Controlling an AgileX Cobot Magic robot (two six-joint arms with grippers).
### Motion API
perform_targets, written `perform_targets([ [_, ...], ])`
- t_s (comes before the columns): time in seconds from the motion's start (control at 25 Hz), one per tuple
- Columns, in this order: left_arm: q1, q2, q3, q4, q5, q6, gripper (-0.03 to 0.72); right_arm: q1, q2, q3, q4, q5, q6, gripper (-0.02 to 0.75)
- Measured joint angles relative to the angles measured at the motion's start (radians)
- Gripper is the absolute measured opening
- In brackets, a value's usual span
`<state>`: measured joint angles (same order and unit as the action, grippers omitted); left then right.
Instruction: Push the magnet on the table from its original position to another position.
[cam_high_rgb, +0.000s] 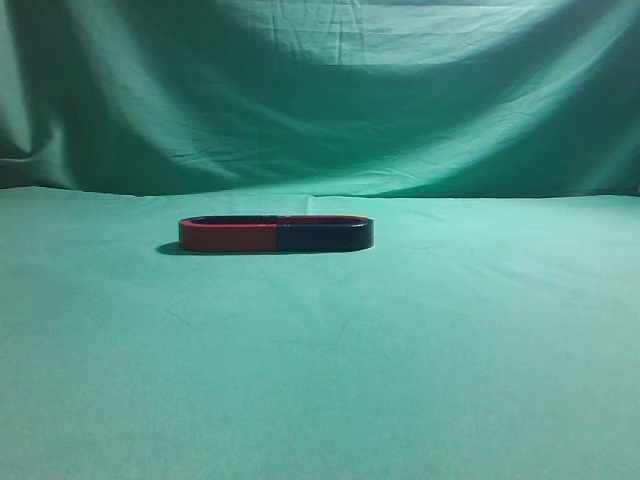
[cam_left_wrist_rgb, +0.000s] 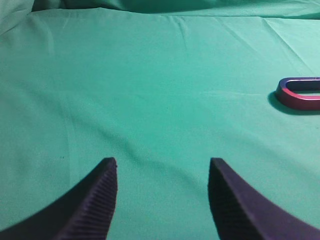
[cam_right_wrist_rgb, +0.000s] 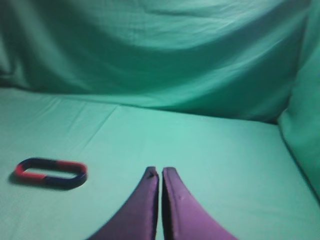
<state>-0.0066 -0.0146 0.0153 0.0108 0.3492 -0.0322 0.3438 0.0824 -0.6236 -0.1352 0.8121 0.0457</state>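
Magnet (cam_high_rgb: 325, 236): low, U-shaped, navy-black side wall, flat on the table (cam_high_rgb: 320, 380) near its middle. Abuts a red magnet (cam_high_rgb: 228, 236) open end to open end; together they form one closed oval. Containers: none in view.

Left gripper (cam_left_wrist_rgb: 162, 200): low over bare cloth, jaws spread wide, holding nothing; the red magnet's curved end lies well off to its right.

Right gripper (cam_right_wrist_rgb: 160, 200): jaws pressed together, empty; the oval lies apart, ahead to its left.

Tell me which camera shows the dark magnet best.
The exterior view: the dark magnet shows side-on, end to end with the red magnet. The right wrist view shows it small and blurred; the left wrist view shows only the red one.
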Motion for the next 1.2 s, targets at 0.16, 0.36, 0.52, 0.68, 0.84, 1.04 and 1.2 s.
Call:
perform_targets([
  [0.16, 0.000, 0.000, 0.000, 0.000, 0.000, 0.000, 0.372, -0.119, -0.083, 0.235, 0.000, -0.242, 0.002, 0.000],
  [0.36, 0.000, 0.000, 0.000, 0.000, 0.000, 0.000, 0.372, -0.203, -0.094, 0.498, 0.036, -0.442, 0.002, 0.000],
  [0.52, 0.000, 0.000, 0.000, 0.000, 0.000, 0.000, 0.372, -0.208, -0.094, 0.630, 0.074, -0.502, 0.002, 0.000],
  [0.68, 0.000, 0.000, 0.000, 0.000, 0.000, 0.000, 0.372, -0.208, -0.094, 0.650, 0.082, -0.490, 0.002, 0.000],
  [0.84, 0.000, 0.000, 0.000, 0.000, 0.000, 0.000, 0.372, -0.208, -0.094, 0.650, 0.089, -0.429, 0.002, 0.000],
  [1.04, 0.000, 0.000, 0.000, 0.000, 0.000, 0.000, 0.372, -0.208, -0.095, 0.650, 0.089, -0.419, 0.002, 0.000],
  [1.2, 0.000, 0.000, 0.000, 0.000, 0.000, 0.000, 0.372, -0.208, -0.095, 0.650, 0.089, -0.419, 0.002, 0.000],
])
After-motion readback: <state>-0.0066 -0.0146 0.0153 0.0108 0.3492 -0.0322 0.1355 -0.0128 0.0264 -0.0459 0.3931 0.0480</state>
